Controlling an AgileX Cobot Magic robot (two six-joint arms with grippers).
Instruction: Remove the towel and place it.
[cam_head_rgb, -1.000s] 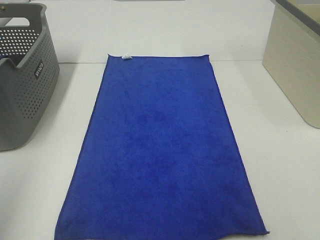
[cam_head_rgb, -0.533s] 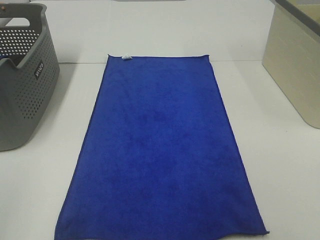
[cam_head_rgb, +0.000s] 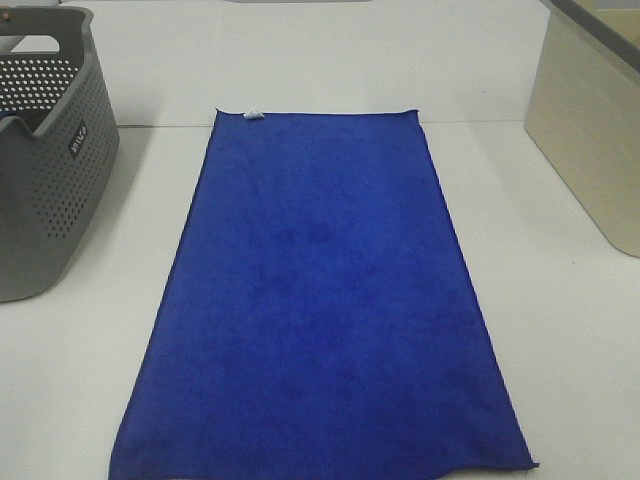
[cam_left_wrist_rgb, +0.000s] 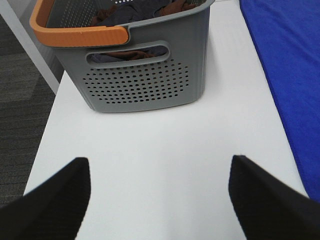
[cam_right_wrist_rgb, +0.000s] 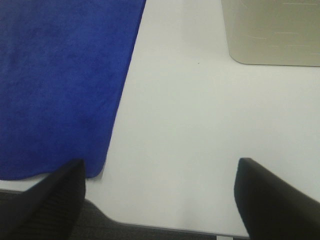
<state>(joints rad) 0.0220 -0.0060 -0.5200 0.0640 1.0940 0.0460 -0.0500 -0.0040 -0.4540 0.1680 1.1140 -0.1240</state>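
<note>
The deep blue towel (cam_head_rgb: 320, 300) lies spread flat on the white table, its small white tag (cam_head_rgb: 253, 114) at the far left corner. Its edge also shows in the left wrist view (cam_left_wrist_rgb: 290, 65) and its near right corner in the right wrist view (cam_right_wrist_rgb: 60, 85). My left gripper (cam_left_wrist_rgb: 160, 200) is open and empty above bare table near the grey basket (cam_left_wrist_rgb: 145, 75). My right gripper (cam_right_wrist_rgb: 160, 200) is open and empty above bare table, beside the towel's near right corner. Neither gripper shows in the high view.
The grey perforated basket (cam_head_rgb: 50, 170) with an orange handle (cam_left_wrist_rgb: 75, 32) holds dark and brown cloth at the far left. A beige bin (cam_head_rgb: 590, 130) stands at the far right, also in the right wrist view (cam_right_wrist_rgb: 272, 30). The table's front edge (cam_right_wrist_rgb: 165, 227) is close.
</note>
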